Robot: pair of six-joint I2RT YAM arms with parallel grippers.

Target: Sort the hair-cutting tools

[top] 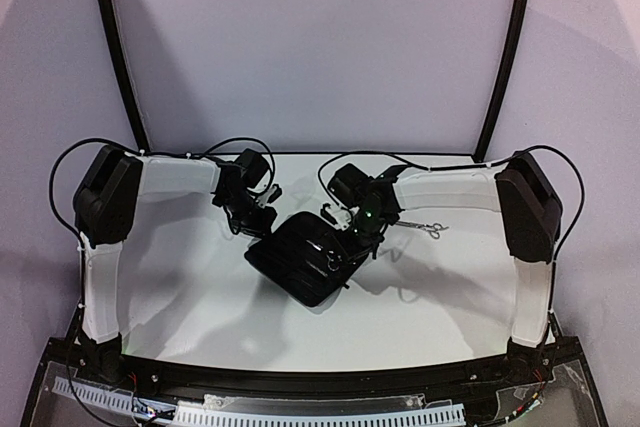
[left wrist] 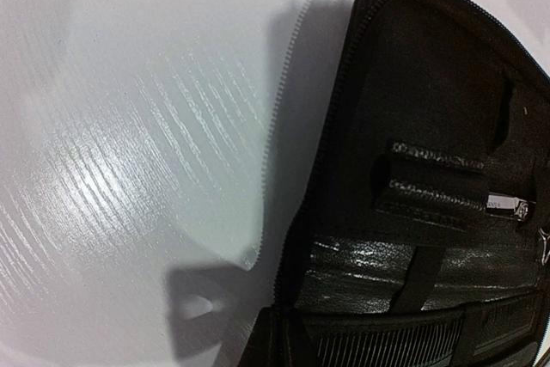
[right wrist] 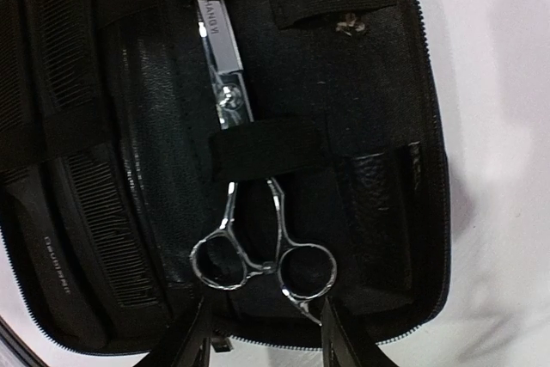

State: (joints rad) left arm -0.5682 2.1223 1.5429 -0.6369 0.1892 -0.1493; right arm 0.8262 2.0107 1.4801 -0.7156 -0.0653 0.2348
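Note:
The black zip case (top: 300,262) lies open mid-table. Inside it, silver scissors (right wrist: 251,221) sit under an elastic strap, and two black combs (right wrist: 82,178) are tucked along the left side. My right gripper (right wrist: 262,341) is open, with a fingertip on each side of the near end of the scissor handles. A second pair of scissors (top: 428,230) lies on the table right of the case. My left gripper (top: 252,215) is shut at the case's far-left corner, on its raised zip edge (left wrist: 296,212). Comb teeth (left wrist: 387,345) show beside that edge.
The white table (top: 200,297) has black frame posts (top: 112,47) rising at the back left and back right. An empty strap and a leather pocket (right wrist: 378,186) lie right of the scissors inside the case.

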